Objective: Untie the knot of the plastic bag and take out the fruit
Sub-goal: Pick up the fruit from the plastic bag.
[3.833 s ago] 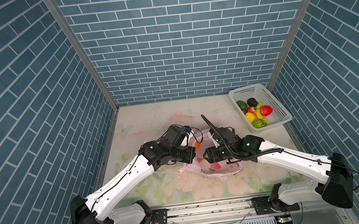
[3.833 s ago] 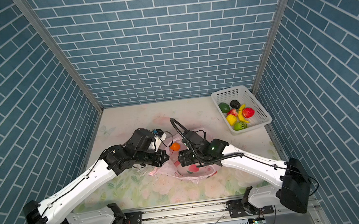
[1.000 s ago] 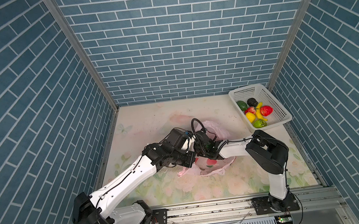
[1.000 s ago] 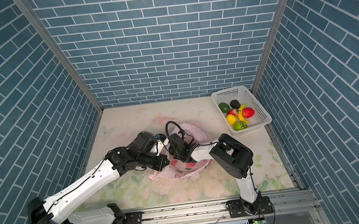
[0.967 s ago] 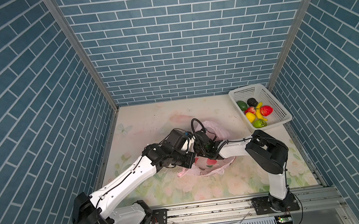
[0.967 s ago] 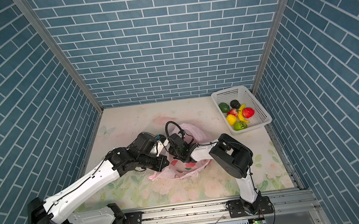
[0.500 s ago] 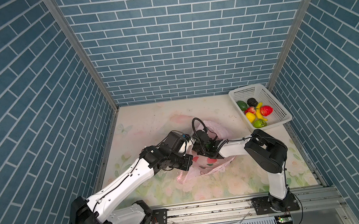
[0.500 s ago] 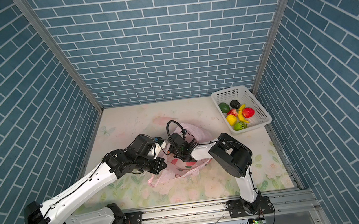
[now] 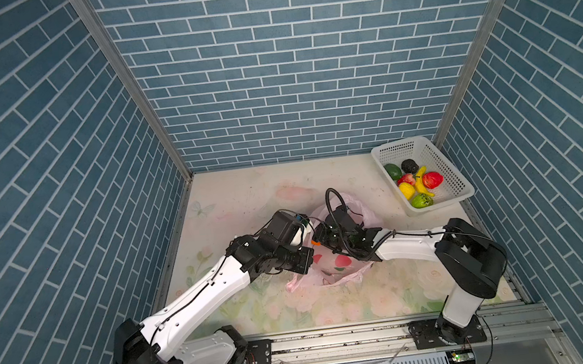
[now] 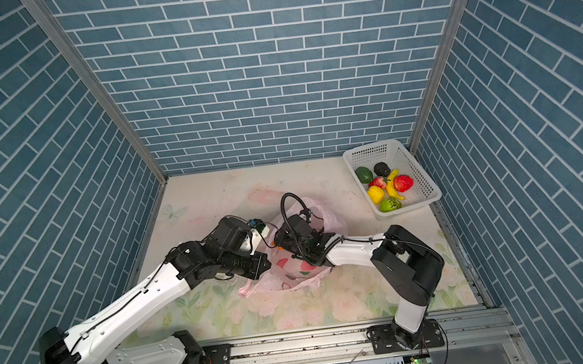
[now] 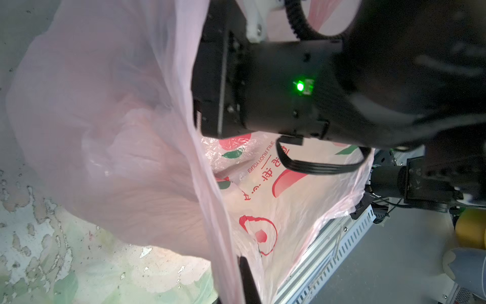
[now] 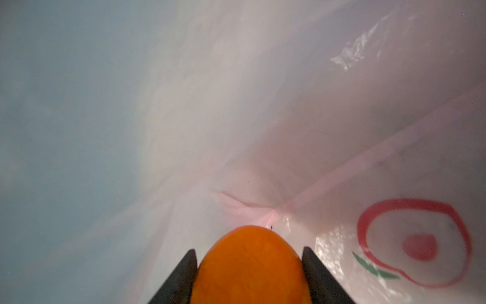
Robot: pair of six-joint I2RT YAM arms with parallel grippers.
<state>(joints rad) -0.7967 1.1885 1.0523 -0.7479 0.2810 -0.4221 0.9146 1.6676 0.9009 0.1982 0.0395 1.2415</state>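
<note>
Fruit sitting in the right jaws, deep inside the bag

Right gripper is squeezing a smooth, egg-shaped orange fruit between its dark fingers, the fruit's length pointing straight ahead, inside the thin, crinkly pink plastic bag. Left gripper, pinched together on the film, is holding the bag's mouth up. The way out is lying back along the right arm, with the white perforated basket sitting well apart

White basket on floral tabletop
</note>
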